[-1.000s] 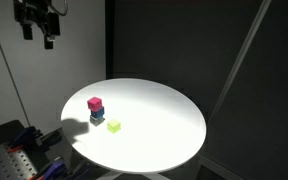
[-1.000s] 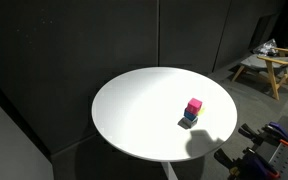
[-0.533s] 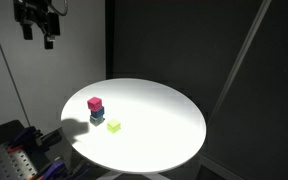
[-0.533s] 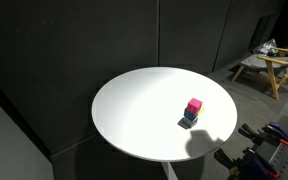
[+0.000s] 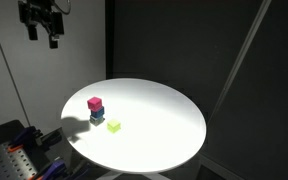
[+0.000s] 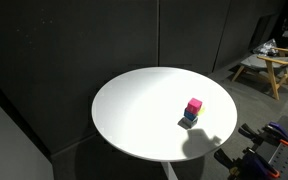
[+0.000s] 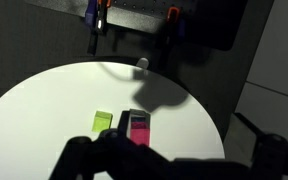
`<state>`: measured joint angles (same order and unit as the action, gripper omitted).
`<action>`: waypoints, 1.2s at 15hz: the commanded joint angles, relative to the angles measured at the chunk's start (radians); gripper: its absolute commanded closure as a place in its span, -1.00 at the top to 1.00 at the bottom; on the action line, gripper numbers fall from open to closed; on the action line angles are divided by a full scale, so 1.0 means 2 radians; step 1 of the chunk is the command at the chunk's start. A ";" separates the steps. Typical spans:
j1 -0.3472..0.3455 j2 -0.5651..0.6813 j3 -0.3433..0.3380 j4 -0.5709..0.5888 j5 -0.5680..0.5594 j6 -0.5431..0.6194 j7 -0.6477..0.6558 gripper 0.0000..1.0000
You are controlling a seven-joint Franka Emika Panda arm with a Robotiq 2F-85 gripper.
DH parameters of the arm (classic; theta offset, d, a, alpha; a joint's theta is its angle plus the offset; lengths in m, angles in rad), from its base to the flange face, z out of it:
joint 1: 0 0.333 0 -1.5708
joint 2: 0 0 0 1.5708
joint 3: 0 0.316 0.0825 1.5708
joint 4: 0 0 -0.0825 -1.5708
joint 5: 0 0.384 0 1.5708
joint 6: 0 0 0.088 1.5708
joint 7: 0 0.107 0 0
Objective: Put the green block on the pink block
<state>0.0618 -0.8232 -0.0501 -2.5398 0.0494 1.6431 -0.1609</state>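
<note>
The green block (image 5: 113,126) is a lime cube lying on the round white table (image 5: 164,125), just beside a three-cube stack. The pink block (image 5: 95,103) sits on top of a dark blue cube (image 5: 97,116). My gripper (image 5: 41,40) hangs high above and well back from the table edge, open and empty. In the wrist view the green block (image 7: 104,122) lies left of the pink block (image 7: 138,128), far below my dark fingers (image 7: 174,158). In an exterior view the pink block (image 6: 194,104) and blue cube (image 6: 189,119) show, and the green block is partly hidden.
Dark wall panels surround the table (image 6: 134,115). Robot base hardware with clamps sits beside the table (image 5: 19,155), also in an exterior view (image 6: 259,150). A chair with wooden armrests (image 6: 264,65) stands further off.
My gripper has shifted slightly sideways, high above the table. The blocks have not moved.
</note>
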 commanded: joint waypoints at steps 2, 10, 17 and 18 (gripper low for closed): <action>-0.010 0.035 0.011 0.025 -0.011 0.026 0.015 1.00; -0.033 0.106 0.034 0.051 -0.038 0.075 0.081 1.00; -0.044 0.176 0.036 0.069 -0.040 0.118 0.126 1.00; -0.045 0.186 0.035 0.072 -0.039 0.123 0.131 1.00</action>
<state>-0.0123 -0.5145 0.0162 -2.4371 -0.0187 1.8710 0.0612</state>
